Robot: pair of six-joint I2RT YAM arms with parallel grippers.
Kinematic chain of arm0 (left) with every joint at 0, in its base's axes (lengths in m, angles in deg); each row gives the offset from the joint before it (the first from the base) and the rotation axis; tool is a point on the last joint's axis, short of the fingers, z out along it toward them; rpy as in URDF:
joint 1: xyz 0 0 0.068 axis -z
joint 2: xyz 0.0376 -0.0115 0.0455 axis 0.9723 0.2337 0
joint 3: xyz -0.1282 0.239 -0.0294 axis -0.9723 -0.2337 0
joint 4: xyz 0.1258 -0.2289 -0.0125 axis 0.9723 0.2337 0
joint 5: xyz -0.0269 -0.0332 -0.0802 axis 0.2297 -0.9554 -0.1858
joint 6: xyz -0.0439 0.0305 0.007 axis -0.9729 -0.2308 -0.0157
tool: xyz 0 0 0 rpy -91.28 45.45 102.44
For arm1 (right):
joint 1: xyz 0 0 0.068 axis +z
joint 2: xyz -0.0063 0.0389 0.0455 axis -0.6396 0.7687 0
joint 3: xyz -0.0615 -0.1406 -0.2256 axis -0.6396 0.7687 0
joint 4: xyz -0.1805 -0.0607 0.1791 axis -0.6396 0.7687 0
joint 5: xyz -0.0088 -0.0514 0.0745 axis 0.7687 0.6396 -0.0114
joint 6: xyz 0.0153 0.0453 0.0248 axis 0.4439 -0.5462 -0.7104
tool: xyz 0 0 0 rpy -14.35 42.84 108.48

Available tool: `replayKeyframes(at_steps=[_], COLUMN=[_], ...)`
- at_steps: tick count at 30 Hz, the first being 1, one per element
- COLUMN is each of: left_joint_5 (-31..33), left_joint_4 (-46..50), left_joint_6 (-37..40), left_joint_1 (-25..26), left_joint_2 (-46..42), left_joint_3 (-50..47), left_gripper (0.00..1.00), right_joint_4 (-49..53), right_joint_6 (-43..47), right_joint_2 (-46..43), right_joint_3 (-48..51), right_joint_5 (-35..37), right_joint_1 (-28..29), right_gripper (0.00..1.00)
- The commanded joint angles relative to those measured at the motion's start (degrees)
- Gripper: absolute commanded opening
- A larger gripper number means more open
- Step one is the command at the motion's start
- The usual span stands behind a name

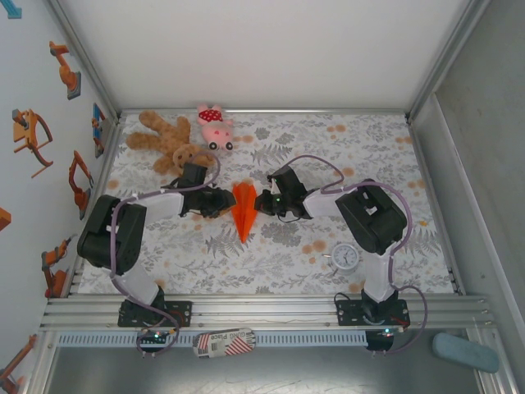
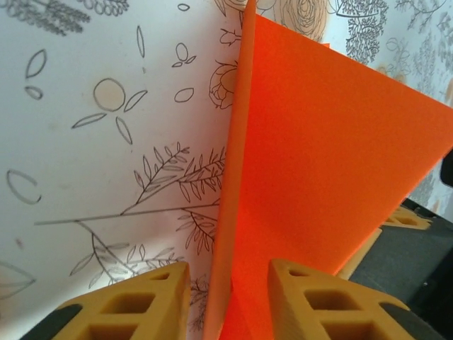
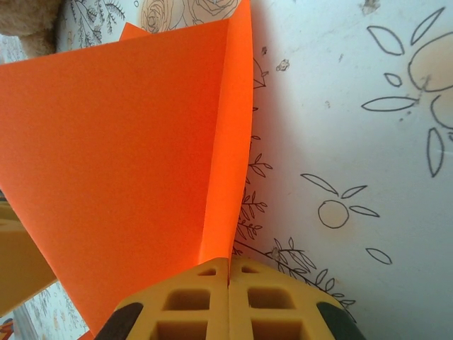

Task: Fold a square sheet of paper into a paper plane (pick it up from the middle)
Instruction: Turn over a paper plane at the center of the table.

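Top view: paper plane (image 1: 243, 212) lies mid-table, already dart-shaped, between left gripper (image 1: 221, 202) and right gripper (image 1: 264, 203).
Left wrist: jaws apart, straddling the raised fold, no pinch.
Right wrist: jaws closed on the paper's edge.
I judge folding nearly done; final creasing left.

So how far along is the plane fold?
Done: the paper plane is already a narrow dart with a sharp tip. In hand: right gripper is pinched shut on its edge; left gripper straddles the upright fold, jaws apart. Left: probably a last crease, then release.
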Motion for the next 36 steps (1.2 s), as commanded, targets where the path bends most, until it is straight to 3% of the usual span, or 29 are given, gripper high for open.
replayKeyframes(at_steps=[1, 4, 8, 19, 24, 30, 36], left_joint_5=[-0.2, 1.0, 4.4, 6.9, 4.6, 3.4, 3.2], left_joint_4=[2.0, 3.8, 5.6, 4.2, 2.5, 1.4, 1.2], left_joint_6=[1.3, 2.3, 3.3, 2.6, 1.8, 0.6, -0.1], left_joint_1=[0.3, 0.3, 0.3, 0.3, 0.3, 0.4, 0.5], left_joint_2=[1.6, 1.9, -0.2, -2.6, -1.3, -0.8, -0.5], left_joint_3=[2.1, 3.0, 2.6, 0.1, -0.1, -0.2, -0.2], left_gripper=[0.26, 0.14, 0.07, 0.04, 0.04, 0.04, 0.04], right_joint_4=[0.7, 1.2, 2.7, 5.8, 8.0, 14.0, 25.6], right_joint_6=[0.9, 1.0, 1.9, 3.2, 3.9, 6.2, 10.0], right_joint_2=[0.6, -0.2, -2.7, -4.3, -4.2, -10.3, -13.0], right_joint_3=[-0.4, -0.3, 0.5, 1.4, 0.2, -0.6, -4.9], right_joint_5=[0.1, 0.4, 1.9, 4.7, 4.5, 7.8, 18.0], right_joint_1=[-0.4, -0.4, -0.9, -1.6, -1.6, -1.1, 4.4], right_gripper=[0.0, 0.0, 0.0, 0.0, 0.0, 0.26, 0.38])
